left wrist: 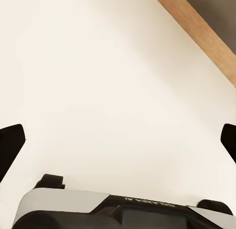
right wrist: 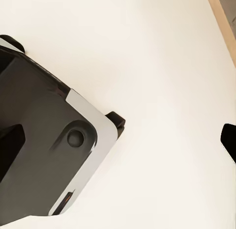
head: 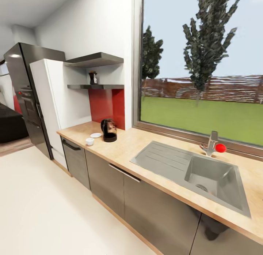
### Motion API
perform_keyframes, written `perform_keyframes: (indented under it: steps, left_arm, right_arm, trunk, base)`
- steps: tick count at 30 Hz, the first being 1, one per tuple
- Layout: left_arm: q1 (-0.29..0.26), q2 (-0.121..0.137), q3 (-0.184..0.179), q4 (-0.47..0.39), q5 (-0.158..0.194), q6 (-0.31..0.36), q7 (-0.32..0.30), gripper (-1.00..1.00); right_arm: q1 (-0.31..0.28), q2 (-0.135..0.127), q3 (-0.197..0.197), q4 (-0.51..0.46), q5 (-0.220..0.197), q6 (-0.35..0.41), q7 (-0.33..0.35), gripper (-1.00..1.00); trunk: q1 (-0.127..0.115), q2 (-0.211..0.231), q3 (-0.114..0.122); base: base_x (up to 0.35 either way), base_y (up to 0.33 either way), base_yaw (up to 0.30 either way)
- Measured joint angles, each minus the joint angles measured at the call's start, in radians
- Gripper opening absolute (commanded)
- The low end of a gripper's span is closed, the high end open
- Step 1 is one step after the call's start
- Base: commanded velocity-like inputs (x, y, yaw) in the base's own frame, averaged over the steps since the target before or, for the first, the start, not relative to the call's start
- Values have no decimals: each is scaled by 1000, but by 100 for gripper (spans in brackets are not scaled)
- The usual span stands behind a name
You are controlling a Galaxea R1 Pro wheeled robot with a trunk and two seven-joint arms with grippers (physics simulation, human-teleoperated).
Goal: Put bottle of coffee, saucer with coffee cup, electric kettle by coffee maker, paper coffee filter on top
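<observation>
- Head view: a wooden countertop (head: 146, 145) runs along the wall under a large window (head: 201, 64), above grey cabinets (head: 109, 185).
- Coffee maker (head: 109, 130): dark, with a glass carafe; it stands on the countertop in front of the red backsplash (head: 106, 105).
- Saucer (head: 96, 135): white, lying on the countertop just beside the coffee maker, on the side toward the refrigerator (head: 25, 97).
- Coffee cup (head: 90, 141): white, on the countertop near the saucer, not on it.
- Bottle of coffee (head: 93, 78): dark, upright on the lower kitchen shelf (head: 95, 86), above the coffee maker.
- Sink (head: 215, 178): steel basin with drainboard, set in the countertop; behind it a faucet (head: 211, 143) and a red ball-like object (head: 220, 148).
- Left gripper (left wrist: 118, 140): fingers spread wide, nothing between them, over pale floor (left wrist: 98, 66).
- Right gripper (right wrist: 118, 140): fingers likewise spread and empty, above the robot base (right wrist: 44, 160).
</observation>
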Motion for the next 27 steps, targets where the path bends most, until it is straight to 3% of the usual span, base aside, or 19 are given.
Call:
perform_keyframes:
  steps: [6,13,16,23,27]
  left_arm:
    - [0,1,1,0,0,1,1,100]
    - [0,2,2,0,0,1,-1,100]
    - [0,3,3,0,0,0,-6,100]
    - [0,3,3,0,-1,1,-11,100]
    - [0,3,2,0,0,1,-12,100]
  right_arm:
    - [0,1,1,0,0,-1,0,100]
    - [0,6,2,0,1,-1,-8,100]
    - [0,11,2,2,1,-1,-64,100]
    - [0,79,4,39,1,-2,-253,100]
    - [0,111,4,62,1,-3,-311,100]
  trunk:
    - [0,0,0]
    - [0,0,0]
    - [-1,0,0]
    - [-1,0,0]
    - [-1,0,0]
  base:
    - [23,20,252]
    - [196,176,110]
    - [238,213,220]
    - [244,218,258]
    - [248,219,163]
